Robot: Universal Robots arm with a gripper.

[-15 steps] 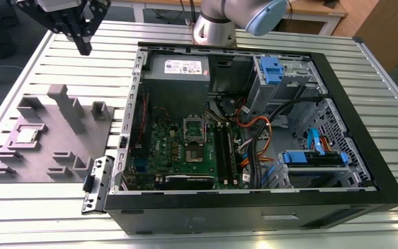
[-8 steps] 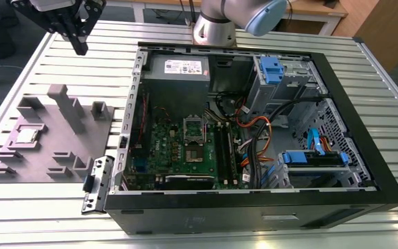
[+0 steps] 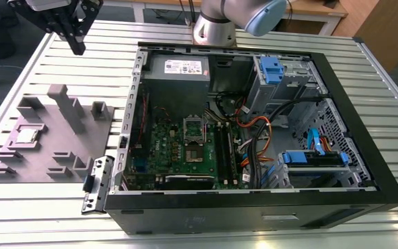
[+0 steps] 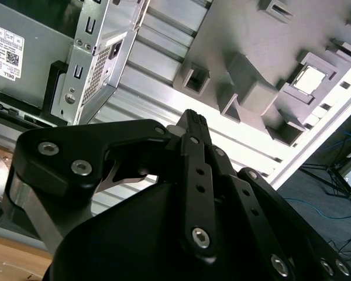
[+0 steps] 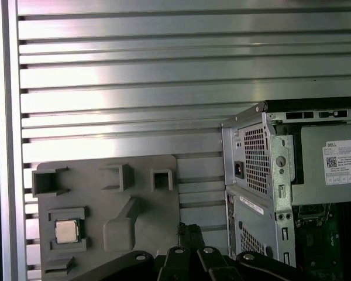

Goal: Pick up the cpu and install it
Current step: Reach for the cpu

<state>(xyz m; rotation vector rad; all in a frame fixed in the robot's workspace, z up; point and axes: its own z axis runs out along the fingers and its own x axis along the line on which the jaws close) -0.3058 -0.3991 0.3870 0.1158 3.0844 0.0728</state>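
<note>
So, my gripper (image 3: 79, 49) hangs over the slatted table (image 3: 68, 72), off the far end of the grey tray (image 3: 88, 135) in the exterior view. The fingers are pinched together with nothing between them, and both wrist views show the same narrow tip (image 4: 193, 119) (image 5: 189, 229).

The cpu (image 3: 26, 135) lies flat in its square pocket on the tray, silver top up, toward the exterior view's left edge and well apart from the gripper. It shows in both wrist views too (image 4: 310, 80) (image 5: 66, 231).

The open case (image 3: 337, 93) stands just beside the tray, on the exterior view's right. Inside it, the green board (image 3: 174, 153) lies flat, with the shiny socket (image 3: 194, 128) near its middle.
</note>
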